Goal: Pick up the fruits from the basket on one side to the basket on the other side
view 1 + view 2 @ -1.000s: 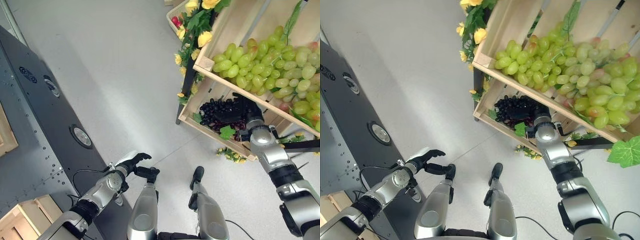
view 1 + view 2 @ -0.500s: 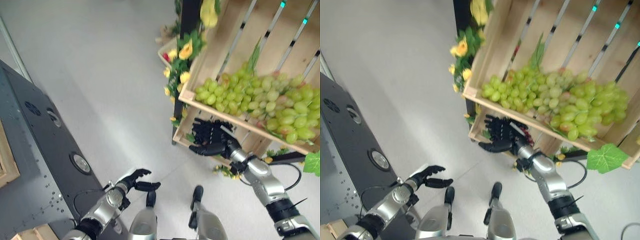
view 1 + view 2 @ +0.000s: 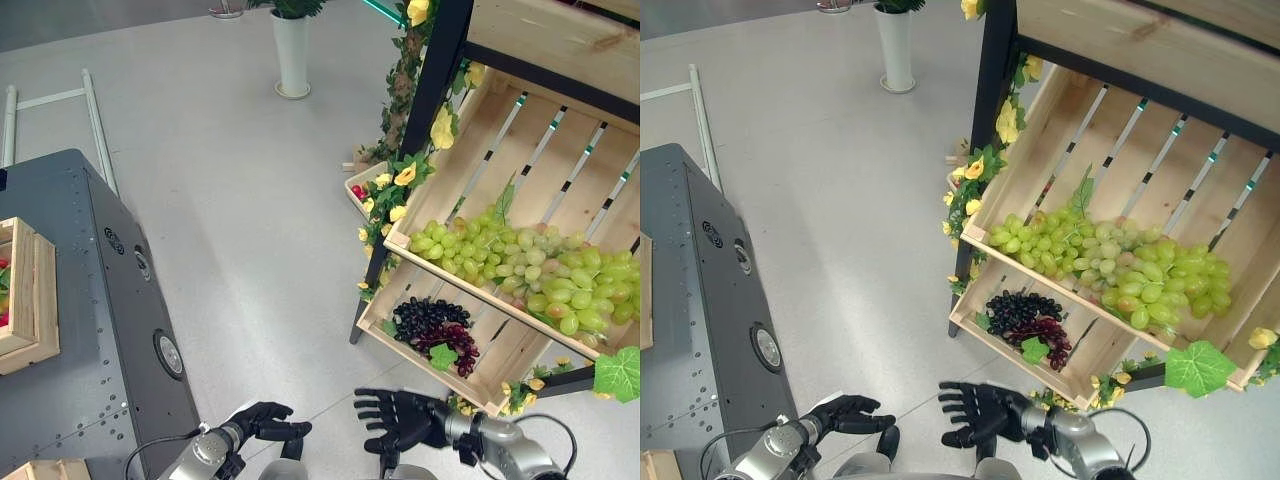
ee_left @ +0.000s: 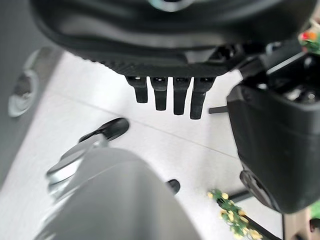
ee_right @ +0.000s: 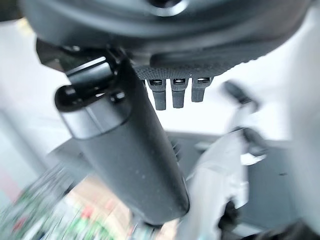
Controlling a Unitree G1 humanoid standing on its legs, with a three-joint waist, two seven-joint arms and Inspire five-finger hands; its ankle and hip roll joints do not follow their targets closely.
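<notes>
A bunch of dark grapes (image 3: 435, 335) lies in the lower wooden crate (image 3: 400, 355) of a slanted stand. Green grapes (image 3: 530, 270) fill the crate above it (image 3: 520, 150). My right hand (image 3: 400, 420) hovers low in front of the stand, apart from the dark grapes, fingers spread and holding nothing; its thumb (image 5: 125, 150) sticks out straight. My left hand (image 3: 262, 420) hangs by the grey table's corner, fingers relaxed and empty, and its fingers (image 4: 167, 97) are slightly bent. On the grey table (image 3: 110, 330) at the left stands a wooden crate (image 3: 35, 310).
The stand's black post (image 3: 425, 110) carries yellow flowers and leaves. A small basket with red fruit (image 3: 362, 190) sits on the floor by the post. A white vase (image 3: 292, 50) stands further back. Metal poles (image 3: 95, 120) lie on the floor beyond the table.
The camera has tilted up, showing more of the stand and floor. My right hand has pulled back out of the dark-grape crate, empty and spread. The left hand stays put.
</notes>
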